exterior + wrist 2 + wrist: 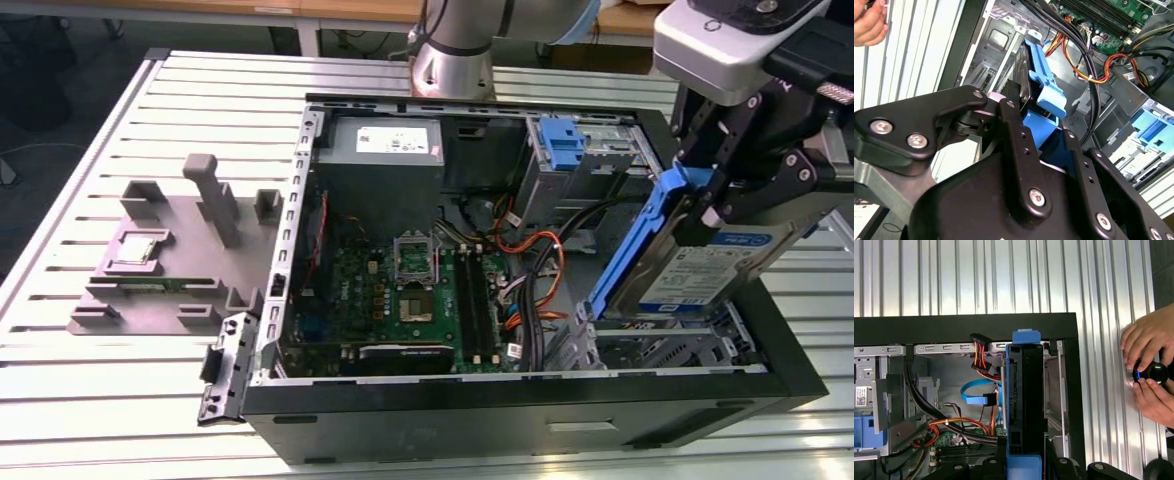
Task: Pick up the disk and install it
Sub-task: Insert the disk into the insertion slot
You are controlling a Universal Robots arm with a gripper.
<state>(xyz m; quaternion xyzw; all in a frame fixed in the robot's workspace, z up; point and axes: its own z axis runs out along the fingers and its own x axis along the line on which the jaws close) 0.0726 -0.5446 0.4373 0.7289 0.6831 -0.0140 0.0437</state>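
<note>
The gripper point(722, 205) pinches the upper end of the disk point(705, 272), which stands on edge and tilted, its lower end at the corner drive bay of the open computer case point(534, 400), well apart from the case's motherboard point(387, 295)

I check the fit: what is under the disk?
Under the disk, shut in the gripper, stands the metal drive bay of the computer case. The disk hides part of the bay's inside.
</note>
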